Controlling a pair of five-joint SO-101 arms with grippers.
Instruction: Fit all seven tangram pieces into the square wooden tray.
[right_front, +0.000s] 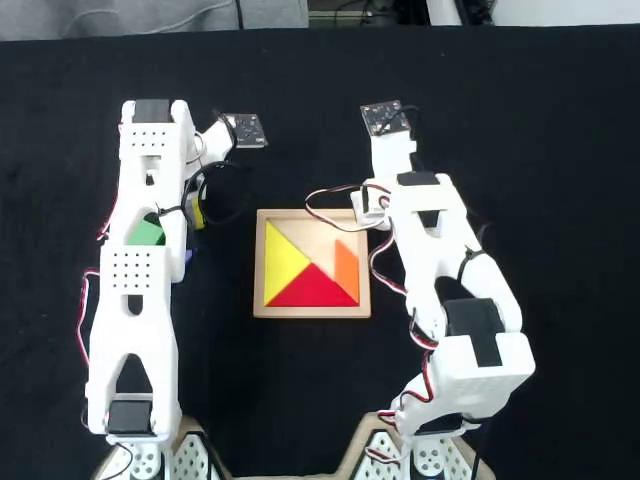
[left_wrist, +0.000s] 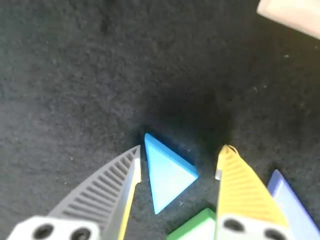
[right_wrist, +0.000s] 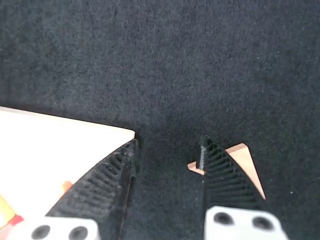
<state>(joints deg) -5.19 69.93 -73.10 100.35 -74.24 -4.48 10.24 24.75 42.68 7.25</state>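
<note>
On the black worktop (right_front: 520, 150) the square wooden tray (right_front: 312, 313) sits in the middle, between the two arms, and it is only partly filled. A yellow triangle (right_front: 282, 262) lies against its left side, a red triangle (right_front: 316, 290) along its near edge, and an orange piece (right_front: 346, 266) against its right side. The upper part of the tray floor is bare wood. The left end effector (left_wrist: 182, 148) hangs low over the cloth to the left of the tray and is spread wide. Its grey finger (left_wrist: 107, 192) and yellow finger (left_wrist: 242, 187) stand on either side of a blue triangle (left_wrist: 167, 172), which lies flat on the cloth. The grey tip is just beside one corner of the triangle and the yellow tip stands a little apart from it, so nothing is gripped. A green piece (left_wrist: 197, 227) lies just beside the blue triangle, and a pale periwinkle piece (left_wrist: 290, 200) shows beyond the yellow finger. The right end effector (right_wrist: 167, 146) hovers at the tray's far right corner, also wide and holding nothing. One black finger is over the tray's corner. The other is over the cloth, partly covering a small tan piece (right_wrist: 246, 159) that lies outside the tray.
</note>
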